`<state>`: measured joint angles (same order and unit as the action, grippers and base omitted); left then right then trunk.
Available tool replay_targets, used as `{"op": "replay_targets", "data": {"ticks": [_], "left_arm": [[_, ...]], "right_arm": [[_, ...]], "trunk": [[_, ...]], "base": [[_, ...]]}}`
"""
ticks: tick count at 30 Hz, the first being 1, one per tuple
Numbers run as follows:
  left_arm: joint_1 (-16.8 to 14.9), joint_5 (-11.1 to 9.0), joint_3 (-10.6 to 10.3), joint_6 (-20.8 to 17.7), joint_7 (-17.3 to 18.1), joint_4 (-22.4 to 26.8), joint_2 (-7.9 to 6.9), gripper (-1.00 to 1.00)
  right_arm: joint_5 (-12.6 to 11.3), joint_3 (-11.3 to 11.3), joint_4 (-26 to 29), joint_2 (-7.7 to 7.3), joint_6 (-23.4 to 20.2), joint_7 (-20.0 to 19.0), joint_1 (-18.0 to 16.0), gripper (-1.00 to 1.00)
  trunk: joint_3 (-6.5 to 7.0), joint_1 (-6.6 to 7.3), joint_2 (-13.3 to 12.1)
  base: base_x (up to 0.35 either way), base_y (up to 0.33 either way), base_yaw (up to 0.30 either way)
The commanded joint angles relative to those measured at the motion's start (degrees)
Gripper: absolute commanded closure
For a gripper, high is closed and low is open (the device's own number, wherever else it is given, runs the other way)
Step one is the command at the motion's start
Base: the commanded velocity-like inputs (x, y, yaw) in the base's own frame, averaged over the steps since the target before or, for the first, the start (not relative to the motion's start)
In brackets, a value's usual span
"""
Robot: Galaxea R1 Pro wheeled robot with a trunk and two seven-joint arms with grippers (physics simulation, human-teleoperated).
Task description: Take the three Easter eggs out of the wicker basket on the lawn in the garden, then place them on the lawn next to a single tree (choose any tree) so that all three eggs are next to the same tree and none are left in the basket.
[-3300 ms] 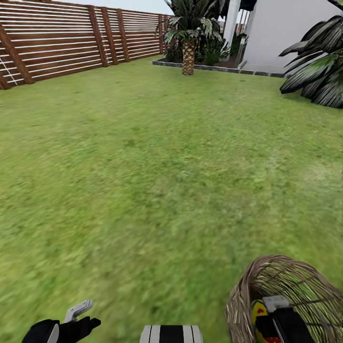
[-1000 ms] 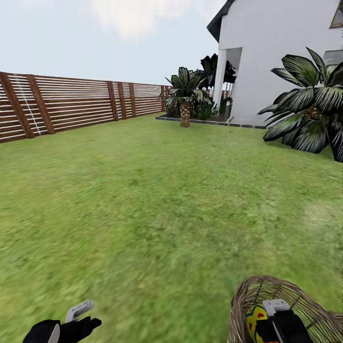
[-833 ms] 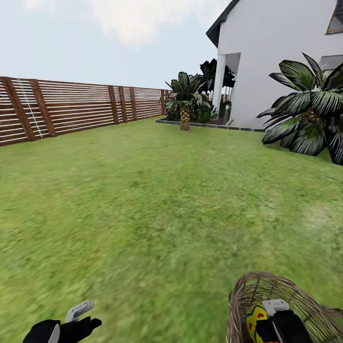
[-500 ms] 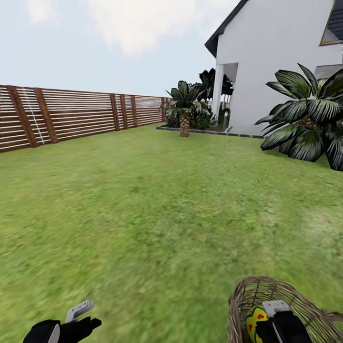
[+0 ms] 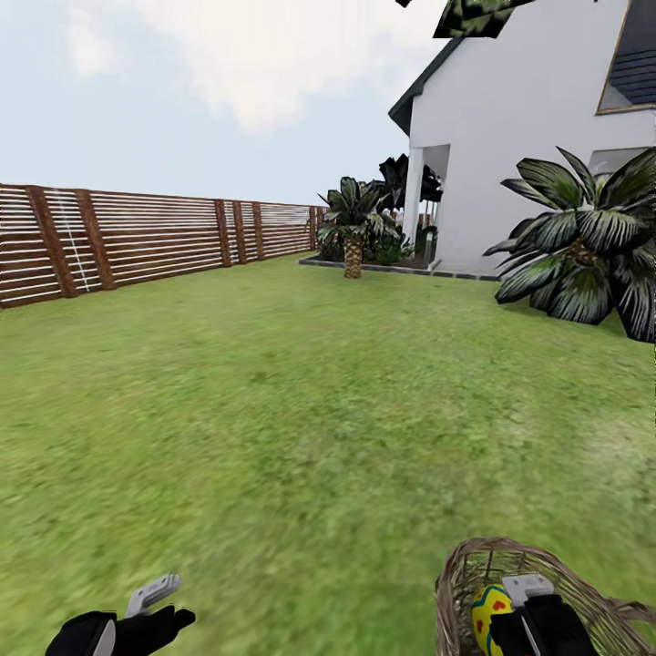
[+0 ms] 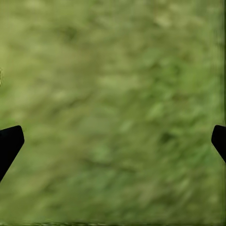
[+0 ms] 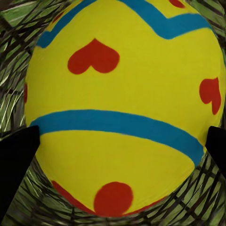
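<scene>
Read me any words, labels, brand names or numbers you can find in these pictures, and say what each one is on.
None: no writing, label or number is readable.
The Easter egg carries only red shapes and blue bands, no letters.
The wicker basket, fence and house wall bear no signs.

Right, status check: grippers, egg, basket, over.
Left gripper open over lawn. Right gripper inside wicker basket, fingers astride Easter egg; grip unconfirmed.

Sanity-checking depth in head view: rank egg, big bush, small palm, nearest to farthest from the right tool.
1. Egg: in the basket, right at the right tool.
2. Big bush: right side, by the house wall.
3. Small palm: far end of the lawn, ahead.
</scene>
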<state>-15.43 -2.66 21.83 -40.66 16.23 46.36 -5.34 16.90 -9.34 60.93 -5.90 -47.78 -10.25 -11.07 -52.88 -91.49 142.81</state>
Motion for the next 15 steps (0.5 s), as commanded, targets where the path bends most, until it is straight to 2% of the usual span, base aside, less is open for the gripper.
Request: {"op": "replay_targets", "data": {"ticks": [1,15], "left_arm": [[-0.03,-0.24,0.14,-0.39,0.05,0.05,0.36,-1.0],[-0.01,-0.24,0.13,-0.39,0.03,0.05,0.6,-1.0]], "right_arm": [[0.59,-0.06,0.07,0.01,-0.21,-0.56,-0.04,1.0],[0.67,0.02,0.04,0.09,-0.21,-0.56,-0.01,1.0]], "trunk": [[0.12,0.27,-0.39],[2.64,3.34,-6.0]], "base": [[-0.235,0.0,0.0],[-0.008,0.0,0.0]]}}
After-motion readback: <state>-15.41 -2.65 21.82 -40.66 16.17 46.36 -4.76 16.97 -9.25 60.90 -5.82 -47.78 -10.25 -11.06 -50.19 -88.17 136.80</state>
